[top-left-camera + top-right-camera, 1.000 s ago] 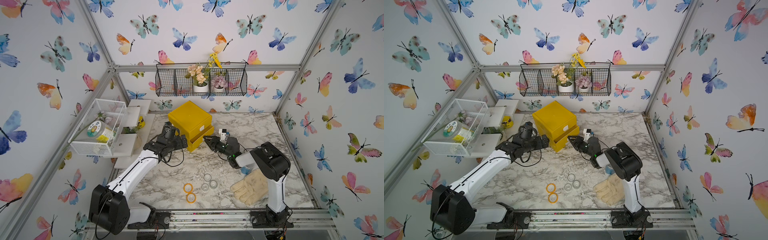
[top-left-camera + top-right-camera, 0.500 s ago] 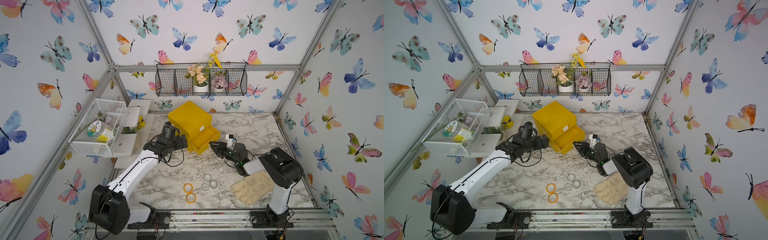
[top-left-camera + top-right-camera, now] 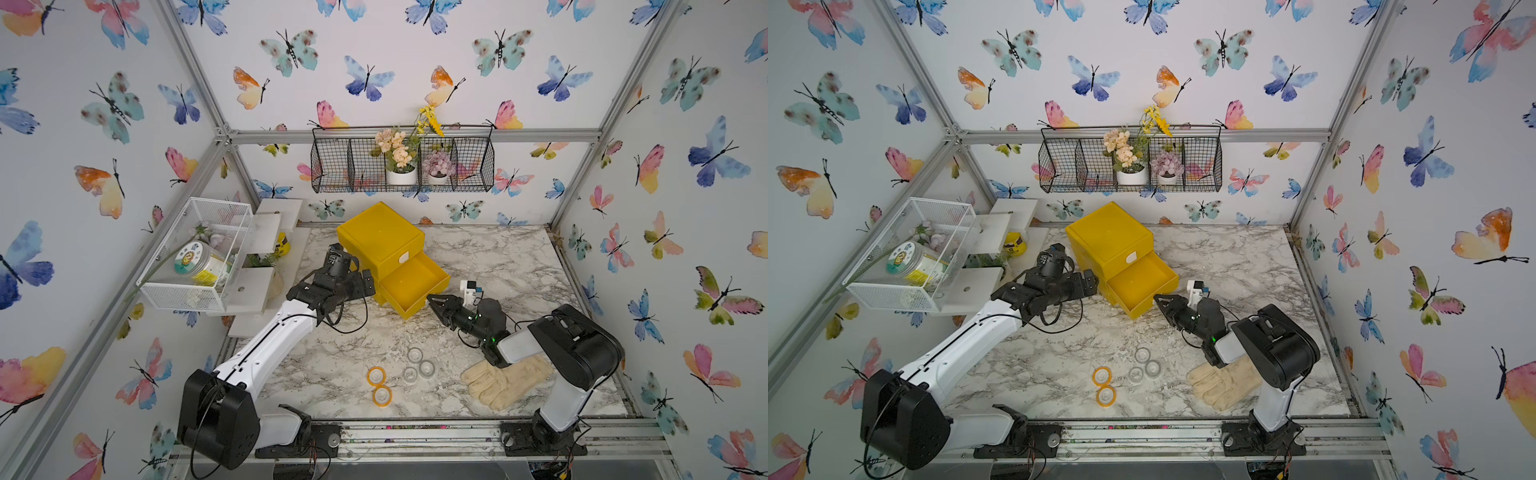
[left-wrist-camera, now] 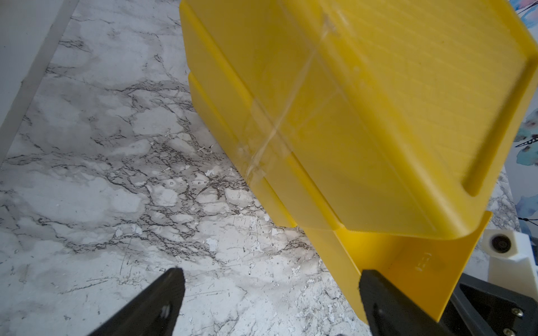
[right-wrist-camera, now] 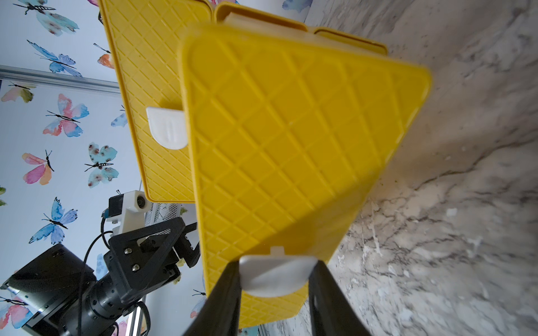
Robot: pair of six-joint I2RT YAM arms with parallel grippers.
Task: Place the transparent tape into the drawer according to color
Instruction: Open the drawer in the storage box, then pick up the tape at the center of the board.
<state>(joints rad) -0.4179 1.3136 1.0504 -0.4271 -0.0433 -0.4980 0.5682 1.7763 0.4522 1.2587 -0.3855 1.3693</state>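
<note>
The right hand (image 5: 275, 266) is closed on the white handle (image 5: 273, 280) of the pulled-out lower drawer (image 3: 411, 286) of the yellow cabinet (image 3: 380, 237). The left hand (image 4: 270, 276) stands fully open against the cabinet's side, gripping nothing. Two orange tape rolls (image 3: 376, 376) and three colourless tape rolls (image 3: 414, 355) lie flat on the surface (image 3: 498, 257), near the glove (image 3: 507, 380) and well apart from the drawer.

The marble table (image 3: 498, 257) bears a yellow drawer unit (image 3: 380, 237), tape rolls (image 3: 382, 395), a glove (image 3: 505, 380).
</note>
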